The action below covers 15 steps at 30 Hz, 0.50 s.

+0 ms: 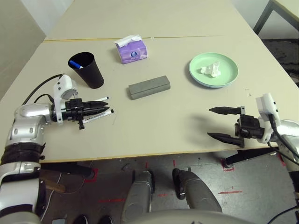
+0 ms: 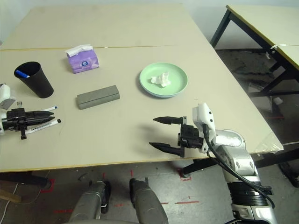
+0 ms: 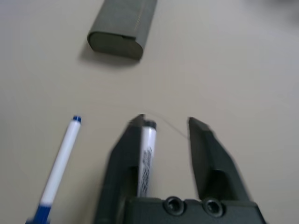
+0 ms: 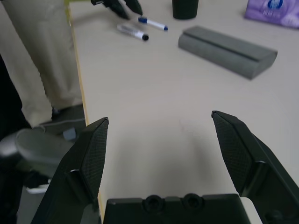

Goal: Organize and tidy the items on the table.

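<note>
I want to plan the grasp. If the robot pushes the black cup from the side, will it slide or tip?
The black cup looks tall and narrows toward its base, so a high push would probably tip it. It seems light, with a marker inside, so a low push may slide it.

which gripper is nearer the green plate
Right. The right gripper hangs open just short of the green plate, near the table's front edge; the left gripper is far across the table by the markers.

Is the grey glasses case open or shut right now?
Shut. The grey glasses case lies flat on the table with its lid down; the left wrist view shows its closed seam.
</note>
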### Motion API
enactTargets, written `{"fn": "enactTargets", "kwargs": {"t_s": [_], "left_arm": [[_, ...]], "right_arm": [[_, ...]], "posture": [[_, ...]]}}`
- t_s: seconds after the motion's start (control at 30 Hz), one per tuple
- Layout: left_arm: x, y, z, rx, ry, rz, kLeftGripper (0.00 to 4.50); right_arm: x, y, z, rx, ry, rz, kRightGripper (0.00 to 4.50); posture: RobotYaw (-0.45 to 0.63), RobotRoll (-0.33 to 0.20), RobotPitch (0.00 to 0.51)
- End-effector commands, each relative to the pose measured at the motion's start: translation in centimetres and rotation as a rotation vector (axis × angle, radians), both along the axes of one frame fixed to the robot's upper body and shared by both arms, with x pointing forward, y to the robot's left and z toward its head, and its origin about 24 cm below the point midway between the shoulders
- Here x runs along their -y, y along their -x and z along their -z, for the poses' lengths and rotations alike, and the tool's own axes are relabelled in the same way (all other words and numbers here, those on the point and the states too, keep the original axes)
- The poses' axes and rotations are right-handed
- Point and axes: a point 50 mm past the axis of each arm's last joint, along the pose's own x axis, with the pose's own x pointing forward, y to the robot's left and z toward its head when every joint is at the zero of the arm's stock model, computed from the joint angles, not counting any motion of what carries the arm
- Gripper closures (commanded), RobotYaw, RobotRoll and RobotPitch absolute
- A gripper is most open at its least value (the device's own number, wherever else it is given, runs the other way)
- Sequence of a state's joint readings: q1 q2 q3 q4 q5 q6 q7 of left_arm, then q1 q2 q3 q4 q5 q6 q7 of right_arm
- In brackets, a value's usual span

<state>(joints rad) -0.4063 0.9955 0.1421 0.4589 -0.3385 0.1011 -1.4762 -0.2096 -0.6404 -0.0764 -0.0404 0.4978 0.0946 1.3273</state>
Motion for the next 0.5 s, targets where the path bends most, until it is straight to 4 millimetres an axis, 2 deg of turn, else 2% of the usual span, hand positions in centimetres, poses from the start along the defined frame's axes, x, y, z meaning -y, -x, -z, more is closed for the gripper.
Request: {"fn": "enactTargets", "kwargs": {"t_s": [0.03, 0.13, 0.17, 0.33, 0.5], "left_arm": [[-0.6, 0.9, -2.2, -0.037, -0.108, 0.045, 1.21], [-1.0, 1.5, -4.3, -0.087, -0.227, 0.078, 0.15], [-1.0, 1.6, -5.1, -0.104, -0.267, 0.08, 0.06], [-0.4, 1.1, -7.4, -0.183, -0.419, 0.077, 0.06], [1.1, -0.3, -7.4, -0.213, -0.479, 0.122, 0.06]], "right_arm": [[-0.6, -0.1, -0.1, 0.001, -0.007, -0.02, 0.0], [-1.1, -0.3, 0.0, 0.002, -0.008, -0.043, 0.0], [-1.3, -0.3, -0.1, 0.006, -0.012, -0.054, 0.0], [-2.8, -0.4, -0.4, 0.036, -0.021, -0.141, 0.0], [-3.8, -0.2, -0.3, 0.055, 0.006, -0.199, 0.0]], "posture": [[-0.03, 0.0, 0.191], [-0.01, 0.0, 0.194], [-0.01, 0.0, 0.196], [-0.03, 0.0, 0.205], [-0.07, 0.0, 0.213]]}}
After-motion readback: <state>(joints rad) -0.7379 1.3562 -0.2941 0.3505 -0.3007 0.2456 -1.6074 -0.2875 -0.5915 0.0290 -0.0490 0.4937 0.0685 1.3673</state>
